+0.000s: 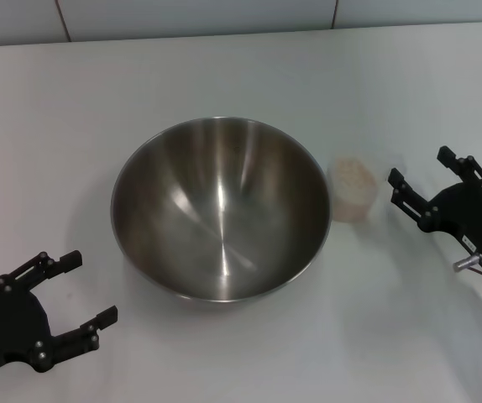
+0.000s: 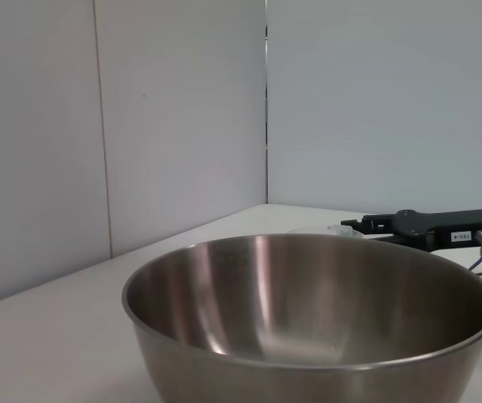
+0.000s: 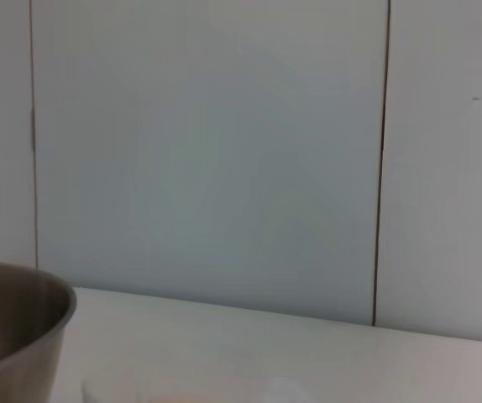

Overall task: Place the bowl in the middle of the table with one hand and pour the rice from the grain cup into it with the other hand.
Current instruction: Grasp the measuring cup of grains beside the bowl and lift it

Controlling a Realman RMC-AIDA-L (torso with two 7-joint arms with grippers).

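The bowl point(image 1: 221, 208) stands upright near the middle of the white worktop point(image 1: 224, 75), its shiny grey inside holding nothing. Just beside it, on the robot's right, stands the grain cup point(image 1: 353, 188), upright and close to the bowl's rim; whether the two touch cannot be told. The rice point(image 1: 351, 174) fills the cup as a pale heap near its top. The right pincer point(image 1: 432, 184) hovers just beside the cup on the side away from the bowl, its two black prongs spread apart and pointed toward the cup, gripping nothing. The left pincer point(image 1: 77, 288) sits low at the near left of the worktop, near the bowl but apart from it, its prongs also spread wide and holding nothing. In the left wrist view the bowl point(image 2: 308, 319) fills the foreground, with the right pincer point(image 2: 367, 225) showing beyond its far rim. In the right wrist view only the edge of the bowl point(image 3: 14, 327) shows, before a pale panelled wall point(image 3: 224, 151).
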